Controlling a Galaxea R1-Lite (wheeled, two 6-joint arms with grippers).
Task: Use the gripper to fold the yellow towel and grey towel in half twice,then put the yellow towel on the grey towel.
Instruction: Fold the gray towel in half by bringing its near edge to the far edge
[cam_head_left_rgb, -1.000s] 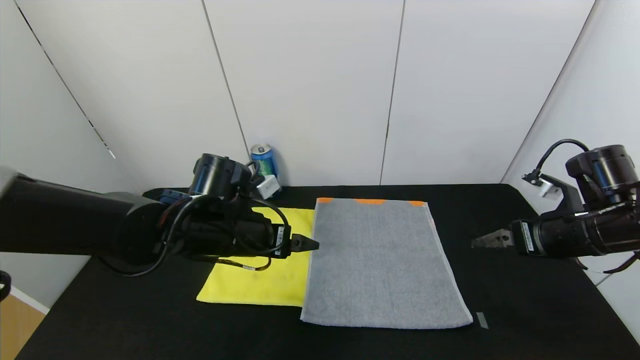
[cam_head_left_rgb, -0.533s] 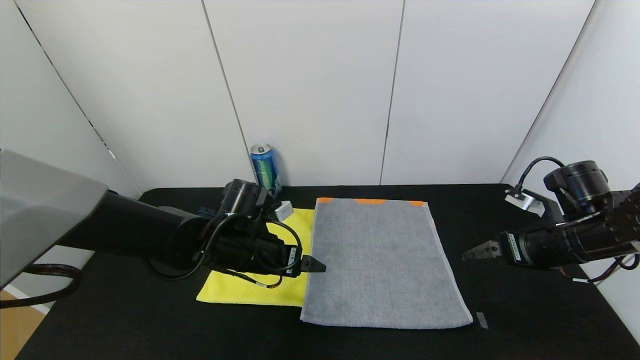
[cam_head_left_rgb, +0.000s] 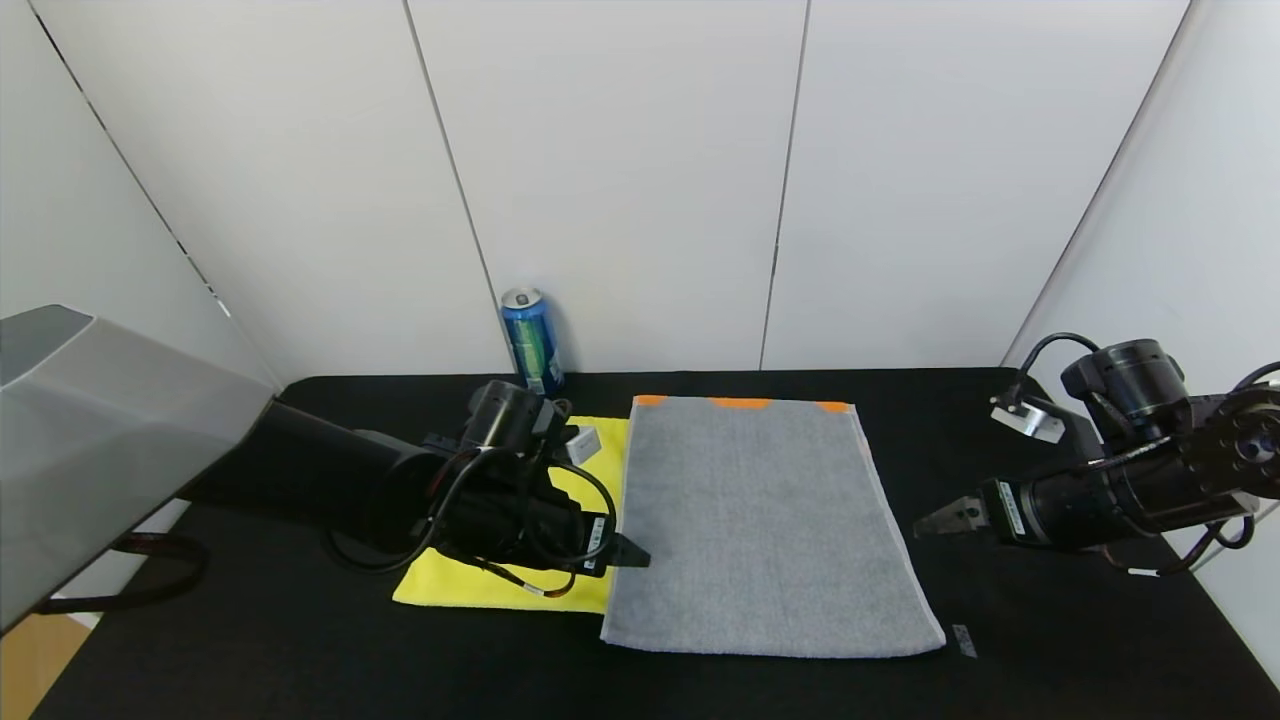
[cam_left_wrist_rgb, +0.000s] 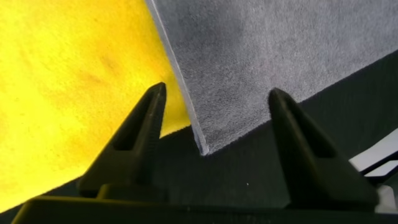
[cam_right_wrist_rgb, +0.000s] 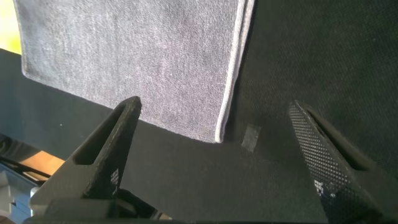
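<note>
Approaching first fold of the grey towel (cam_head_left_rgb: 760, 525): left gripper (cam_head_left_rgb: 632, 553) at lower centre-left and right gripper (cam_head_left_rgb: 930, 521) at right, jaws spread and empty, must next descend onto near corners.

Yellow towel (cam_head_left_rgb: 470, 585) lies just left of grey towel (cam_head_left_rgb: 760, 530)

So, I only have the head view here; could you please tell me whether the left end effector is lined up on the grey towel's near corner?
Observer: Yes. Its wrist view shows the left end effector open, with the grey towel's near corner framed between its fingers.
Operator: Thank you. And how does the right one look?
Observer: The right end effector is open too. Its wrist view frames the towel's other near corner, with a small grey scrap lying just beside it.
</note>
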